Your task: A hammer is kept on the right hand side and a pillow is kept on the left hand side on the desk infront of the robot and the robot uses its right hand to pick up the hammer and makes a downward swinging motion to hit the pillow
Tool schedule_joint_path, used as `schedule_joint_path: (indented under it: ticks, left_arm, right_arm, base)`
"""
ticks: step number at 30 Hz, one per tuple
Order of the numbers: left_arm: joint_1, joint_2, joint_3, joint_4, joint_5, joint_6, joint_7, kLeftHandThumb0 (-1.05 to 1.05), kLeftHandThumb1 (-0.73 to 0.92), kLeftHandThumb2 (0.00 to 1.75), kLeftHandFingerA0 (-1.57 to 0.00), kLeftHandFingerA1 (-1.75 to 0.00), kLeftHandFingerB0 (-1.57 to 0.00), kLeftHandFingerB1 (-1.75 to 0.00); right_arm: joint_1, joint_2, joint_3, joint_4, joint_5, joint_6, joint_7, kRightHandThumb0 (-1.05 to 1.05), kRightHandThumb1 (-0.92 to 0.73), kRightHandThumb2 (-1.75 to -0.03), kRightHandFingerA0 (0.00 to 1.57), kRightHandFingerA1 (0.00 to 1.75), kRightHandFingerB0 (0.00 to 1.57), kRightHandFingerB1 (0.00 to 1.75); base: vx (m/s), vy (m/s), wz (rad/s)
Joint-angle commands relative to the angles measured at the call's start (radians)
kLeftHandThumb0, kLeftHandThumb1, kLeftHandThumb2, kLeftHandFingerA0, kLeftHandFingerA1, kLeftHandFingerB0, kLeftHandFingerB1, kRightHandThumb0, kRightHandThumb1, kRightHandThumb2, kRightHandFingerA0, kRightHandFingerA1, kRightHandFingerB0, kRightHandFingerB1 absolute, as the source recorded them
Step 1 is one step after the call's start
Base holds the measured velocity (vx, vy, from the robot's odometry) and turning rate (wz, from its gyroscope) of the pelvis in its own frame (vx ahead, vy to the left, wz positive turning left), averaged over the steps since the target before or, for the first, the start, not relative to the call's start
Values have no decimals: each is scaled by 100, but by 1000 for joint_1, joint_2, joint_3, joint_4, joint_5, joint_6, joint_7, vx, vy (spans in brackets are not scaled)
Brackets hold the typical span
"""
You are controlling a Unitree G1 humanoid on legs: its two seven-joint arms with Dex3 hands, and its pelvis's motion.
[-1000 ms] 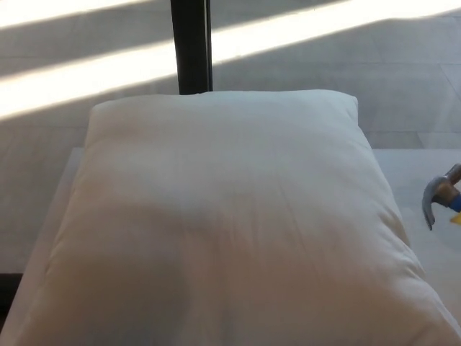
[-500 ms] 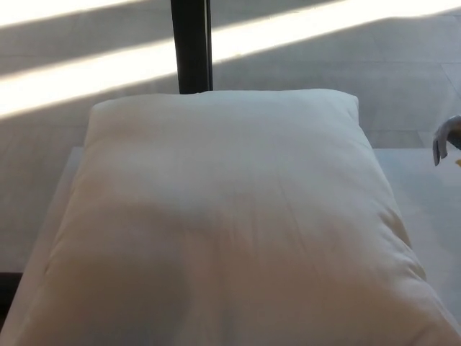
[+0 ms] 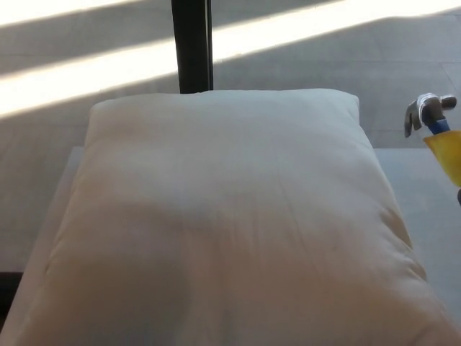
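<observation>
A large white pillow (image 3: 223,216) fills most of the head view and lies on the white desk (image 3: 432,231). At the right edge a hammer (image 3: 434,128) stands raised above the desk, beyond the pillow's right side. Its grey metal head (image 3: 426,109) is on top, with the claw pointing left towards the pillow. Below the head come a blue handle and my yellow right gripper, which holds it and runs out of the picture. My left hand does not show.
A dark upright post (image 3: 191,43) stands behind the pillow at the top centre. Bright bands of sunlight (image 3: 86,76) cross the grey floor beyond the desk. A strip of bare desk shows right of the pillow.
The hammer has risen along the right edge, from low beside the pillow's right side to level with its far corner. More of my yellow right gripper now shows. The pillow has not moved.
</observation>
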Motion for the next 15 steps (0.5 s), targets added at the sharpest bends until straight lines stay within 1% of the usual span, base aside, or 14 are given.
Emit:
schedule_joint_path:
  ticks: [1, 2, 4, 8, 9, 10, 13, 14, 15]
  left_arm:
    - [55, 16, 7, 3, -15, -40, -30, -55, 58, 58, -69, -46, -67, -45]
    - [55, 15, 5, -1, -14, -44, -32, -54, 59, 58, -68, -47, -64, -45]
    - [52, 14, 7, -1, -16, -41, -25, -55, 58, 58, -69, -47, -65, -45]
    - [48, 17, 9, -2, -20, -33, -29, -54, 58, 58, -70, -46, -67, -44]
    - [46, 19, 6, -5, -17, -34, -30, -55, 58, 59, -72, -46, -66, -44]
    - [48, 18, 6, -13, -19, -41, -38, -55, 58, 59, -74, -48, -67, -44]
    - [51, 12, 9, -37, -28, -51, -60, -57, 59, 59, -77, -50, -64, -44]
    - [45, 9, 3, -69, -29, -46, -66, -61, 56, 58, -79, -52, -67, -44]
    - [42, 5, 1, -72, -27, -44, -60, -61, 55, 58, -81, -51, -71, -45]
  right_arm:
    - [-171, 61, 21, -564, 550, 862, 192, -28, -66, -117, 106, 175, 78, 165]
    - [-181, 55, 17, -553, 565, 891, 211, -28, -67, -115, 105, 175, 77, 167]
    - [-185, 39, 26, -544, 568, 899, 240, -27, -66, -115, 105, 175, 77, 168]
    - [-204, 34, 21, -550, 562, 960, 253, -26, -66, -115, 103, 175, 78, 167]
    - [-202, 23, 29, -553, 565, 960, 269, -26, -68, -115, 103, 175, 77, 169]
    - [-200, 15, 39, -557, 563, 953, 280, -26, -65, -118, 103, 175, 77, 170]
    - [-198, -2, 53, -578, 556, 943, 294, -27, -64, -120, 103, 175, 78, 169]
    - [-237, -21, 31, -556, 567, 979, 303, -28, -61, -123, 104, 175, 81, 166]
    - [-263, -25, 14, -544, 569, 1013, 300, -29, -62, -121, 103, 175, 81, 164]
  base:
    - [0, 0, 0]
    - [0, 0, 0]
    - [0, 0, 0]
    - [0, 0, 0]
    - [0, 0, 0]
    - [0, 0, 0]
    - [0, 0, 0]
    - [0, 0, 0]
    - [0, 0, 0]
